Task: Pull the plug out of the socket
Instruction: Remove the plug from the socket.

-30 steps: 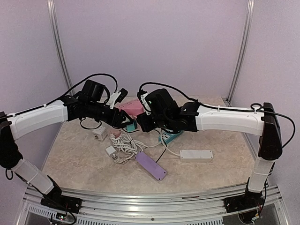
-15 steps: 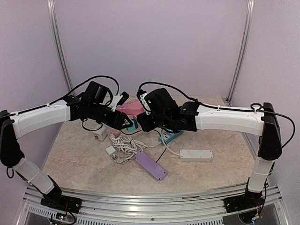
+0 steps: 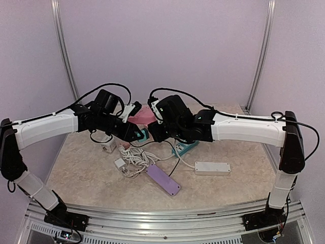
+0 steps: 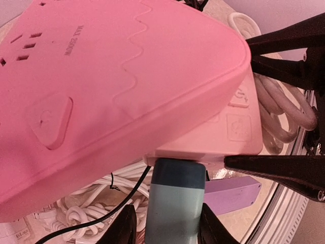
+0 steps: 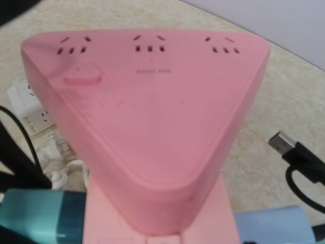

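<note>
The plug [image 4: 175, 198] sits at 6 o'clock of the socket [image 4: 127, 76]; it looks stiff and smooth. Take its body. Your left gripper [image 4: 167, 229] is narrow around it, contact I cannot tell; your right gripper [image 4: 238, 104] clamps the socket.

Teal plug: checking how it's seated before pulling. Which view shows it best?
Left wrist: the teal plug sits close-up, seated in the pink socket block. Right wrist catches much of its body; top external shows a small sliver.

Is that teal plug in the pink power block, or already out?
In. The left wrist view shows the teal plastic plug seated flush against the edge of the pink triangular power block, with no prongs visible.
</note>
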`<act>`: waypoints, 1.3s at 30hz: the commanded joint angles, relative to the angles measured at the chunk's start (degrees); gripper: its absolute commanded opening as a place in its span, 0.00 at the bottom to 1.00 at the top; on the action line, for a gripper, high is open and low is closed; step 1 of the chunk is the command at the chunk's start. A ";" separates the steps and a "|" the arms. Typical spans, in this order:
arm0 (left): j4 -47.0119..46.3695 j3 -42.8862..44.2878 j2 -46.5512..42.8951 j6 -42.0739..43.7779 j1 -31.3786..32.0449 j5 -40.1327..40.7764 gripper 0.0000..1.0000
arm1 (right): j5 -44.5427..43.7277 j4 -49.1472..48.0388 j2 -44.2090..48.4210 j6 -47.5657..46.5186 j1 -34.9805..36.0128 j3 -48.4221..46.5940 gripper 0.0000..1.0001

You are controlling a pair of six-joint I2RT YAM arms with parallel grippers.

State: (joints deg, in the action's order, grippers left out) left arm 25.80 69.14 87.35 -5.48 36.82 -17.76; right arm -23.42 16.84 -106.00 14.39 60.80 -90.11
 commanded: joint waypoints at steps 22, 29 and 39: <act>1.33 1.81 0.66 2.65 0.45 -0.92 0.05 | 0.21 -6.90 0.30 -1.61 0.35 -4.06 0.02; 2.50 2.24 -0.16 5.02 0.45 -3.49 0.02 | 7.35 -10.16 4.00 0.45 -2.44 1.38 0.00; 3.77 3.09 0.66 4.49 0.36 -0.49 0.00 | 9.25 -11.27 4.86 1.20 -3.62 3.27 0.00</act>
State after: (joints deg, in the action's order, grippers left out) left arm 29.34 70.54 88.16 -1.61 37.06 -18.74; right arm -13.93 12.69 -105.16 15.16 57.54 -86.39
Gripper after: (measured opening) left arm 0.273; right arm 0.594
